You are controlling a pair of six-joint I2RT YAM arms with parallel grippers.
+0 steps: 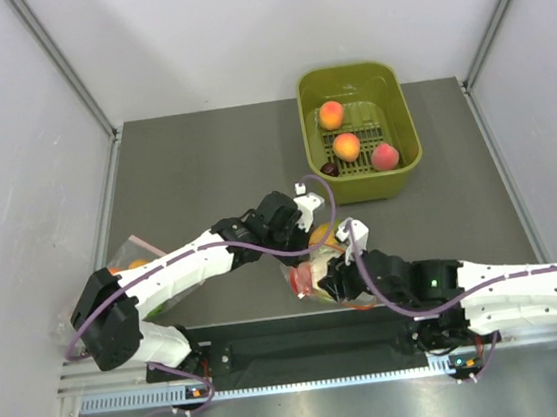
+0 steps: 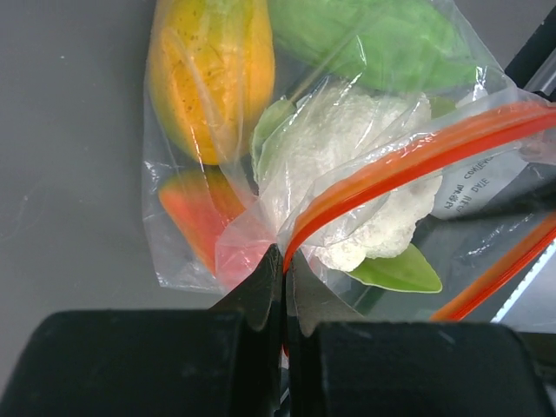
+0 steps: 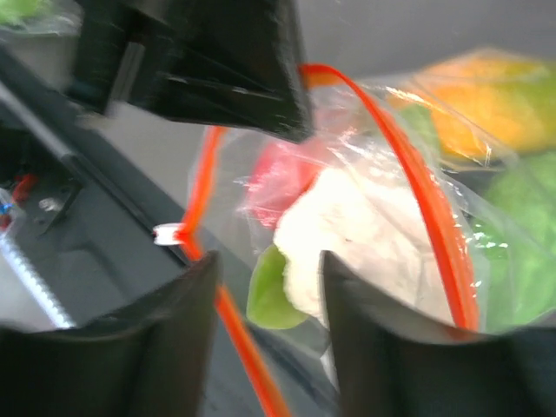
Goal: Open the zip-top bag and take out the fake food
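A: Where is the bag [image 1: 306, 276] found?
B: It is seen at the near edge of the table [image 1: 203, 167], between the 2 grippers and just in front of the green bin [image 1: 402, 104].
A: How is the left gripper [image 2: 284, 261] set?
B: Its jaws are pinched together on the bag's mouth, at one end of the orange-red strip [image 2: 391, 165].
A: And the right gripper [image 3: 265, 265]?
B: Its fingers are spread apart and nothing is clamped between them. The strip is seen beside both fingers.
A: What is enclosed?
B: The cauliflower [image 2: 347, 139], yellow-orange piece [image 2: 213, 74], green piece [image 2: 373, 39] and red piece [image 2: 200, 208] are all contained in the bag.
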